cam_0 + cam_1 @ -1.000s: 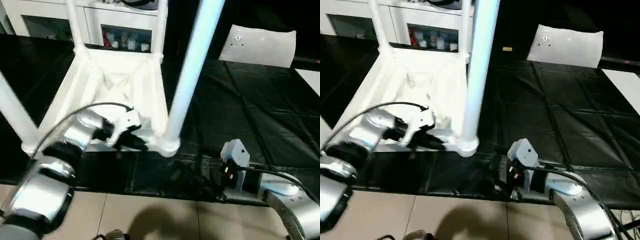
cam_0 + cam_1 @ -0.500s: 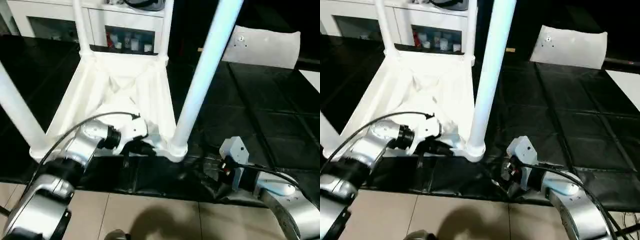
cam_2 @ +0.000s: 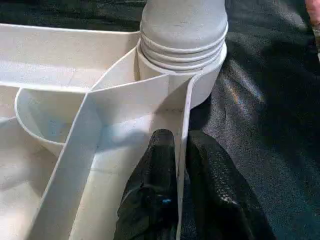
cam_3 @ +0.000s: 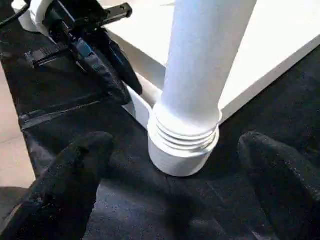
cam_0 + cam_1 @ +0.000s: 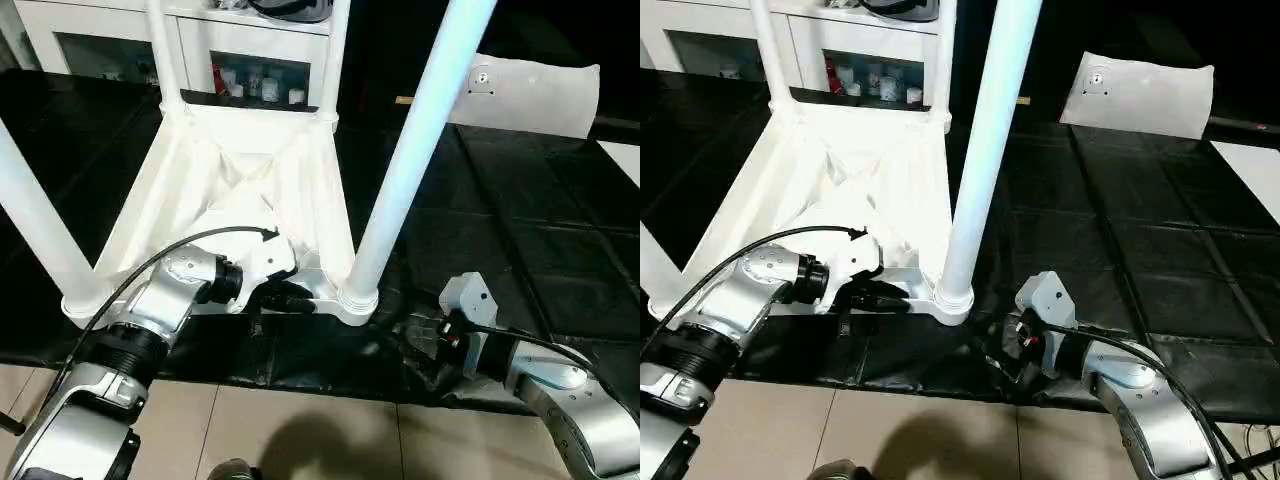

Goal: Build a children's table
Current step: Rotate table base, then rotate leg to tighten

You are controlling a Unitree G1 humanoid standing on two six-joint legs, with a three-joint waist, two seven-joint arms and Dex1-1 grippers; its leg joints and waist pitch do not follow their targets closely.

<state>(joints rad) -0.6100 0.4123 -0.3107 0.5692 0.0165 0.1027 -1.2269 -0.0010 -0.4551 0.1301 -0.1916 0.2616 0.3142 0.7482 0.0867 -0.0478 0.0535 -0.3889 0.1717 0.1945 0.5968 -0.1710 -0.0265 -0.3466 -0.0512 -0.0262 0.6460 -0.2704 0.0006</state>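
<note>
The white tabletop (image 5: 240, 190) lies upside down on the black mat, ribs facing up, with several white legs standing in its corner sockets. The near-right leg (image 5: 410, 160) rises from its socket (image 3: 182, 55). My left gripper (image 3: 181, 137) is shut on the tabletop's thin near rim (image 3: 187, 107), one finger on each side, just short of that socket. My right gripper (image 4: 177, 145) is open low over the mat. Its black fingers (image 4: 75, 170) stand on either side of the leg's base (image 4: 185, 145), apart from it.
A white pillow-like block (image 5: 535, 95) lies at the back right of the black mat (image 5: 500, 230). A flat white strip (image 5: 625, 155) shows at the right edge. A white cabinet (image 5: 250, 60) stands behind the tabletop. Tiled floor (image 5: 300, 430) runs along the mat's near edge.
The whole picture has shifted with the head. My left forearm has moved lower in the picture, its gripper still on the near rim by the corner socket. The right arm has barely moved.
</note>
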